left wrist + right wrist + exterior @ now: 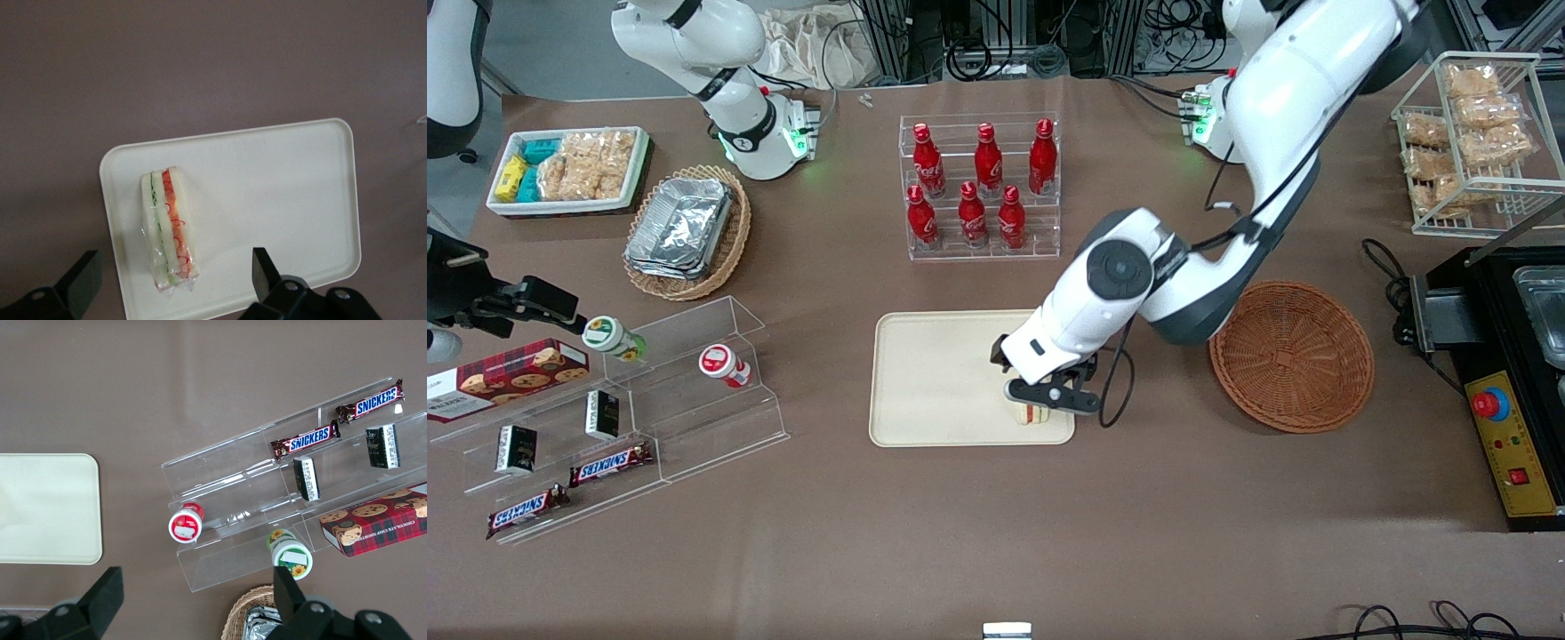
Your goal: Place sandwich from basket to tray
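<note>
Snickers bars (609,463) nearest; tool (1044,400) wide open, empty, above sandwich (1034,414) on tray (934,378).

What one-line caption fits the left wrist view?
Open gripper above the sandwich lying on the tray, fingers apart on either side of it.

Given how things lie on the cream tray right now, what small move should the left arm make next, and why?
Probably a straight lift clear. The triangular white-bread sandwich rests on its edge on the cream-beige rectangular tray, the round reddish-brown wicker basket is empty, and the left gripper hangs open above the sandwich, fingers apart from it.
</note>
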`<state>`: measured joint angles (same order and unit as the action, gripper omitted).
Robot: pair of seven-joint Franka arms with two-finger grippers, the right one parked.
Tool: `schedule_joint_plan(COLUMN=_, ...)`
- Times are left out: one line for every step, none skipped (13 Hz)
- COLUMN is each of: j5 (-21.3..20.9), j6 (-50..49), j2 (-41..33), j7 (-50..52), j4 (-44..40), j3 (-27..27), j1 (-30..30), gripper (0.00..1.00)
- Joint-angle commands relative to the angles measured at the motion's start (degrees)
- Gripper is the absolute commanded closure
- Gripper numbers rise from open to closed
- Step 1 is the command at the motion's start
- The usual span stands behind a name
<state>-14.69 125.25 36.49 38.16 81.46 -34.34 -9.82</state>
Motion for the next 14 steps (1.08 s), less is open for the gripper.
schedule_joint_plan(j5=-2.88, j6=-5.07, j2=-3.87, j7=3.93, j4=0.37, j3=1.11, j1=1.20, gripper=0.00)
schedule_joint_plan(j5=-2.80, j6=-6.84, j2=-4.75, j7=3.94, j4=0.02, j3=1.03, j1=1.73, gripper=0.00)
schedule_joint_plan(j5=-2.80, j6=-8.08, j2=-6.33, j7=3.76, j4=0.10, j3=1.11, j1=2.52, gripper=0.00)
schedule_joint_plan(j5=-2.80, j6=-9.04, j2=-7.04, j7=3.41, j4=0.01, j3=1.03, j1=3.57, gripper=0.00)
schedule_joint_plan(j5=-2.89, j6=-9.92, j2=-8.26, j7=3.23, j4=0.01, j3=1.11, j1=4.62, gripper=0.00)
schedule_joint_plan(j5=-2.89, j6=-10.98, j2=-9.15, j7=3.06, j4=0.01, j3=1.03, j1=6.20, gripper=0.00)
schedule_joint_plan(j5=-2.72, j6=-12.38, j2=-10.37, j7=1.75, j4=0.10, j3=0.94, j1=8.48, gripper=0.00)
schedule_joint_plan(j5=-2.02, j6=-13.53, j2=-11.60, j7=-1.31, j4=0.10, j3=0.94, j1=10.41, gripper=0.00)
schedule_joint_plan(j5=-1.66, j6=-15.10, j2=-13.27, j7=-4.47, j4=0.45, j3=0.85, j1=12.52, gripper=0.00)
schedule_joint_plan(j5=-1.14, j6=-17.03, j2=-14.50, j7=-7.02, j4=0.45, j3=0.85, j1=14.63, gripper=0.00)
schedule_joint_plan(j5=0.17, j6=-18.44, j2=-15.73, j7=-10.10, j4=0.45, j3=0.76, j1=17.26, gripper=0.00)
schedule_joint_plan(j5=1.67, j6=-19.50, j2=-17.23, j7=-13.69, j4=0.63, j3=0.76, j1=19.29, gripper=0.00)
schedule_joint_plan(j5=2.72, j6=-21.25, j2=-18.46, j7=-17.04, j4=0.72, j3=0.76, j1=21.40, gripper=0.00)
schedule_joint_plan(j5=3.00, j6=-22.92, j2=-19.43, j7=-19.77, j4=0.80, j3=0.76, j1=23.51, gripper=0.00)
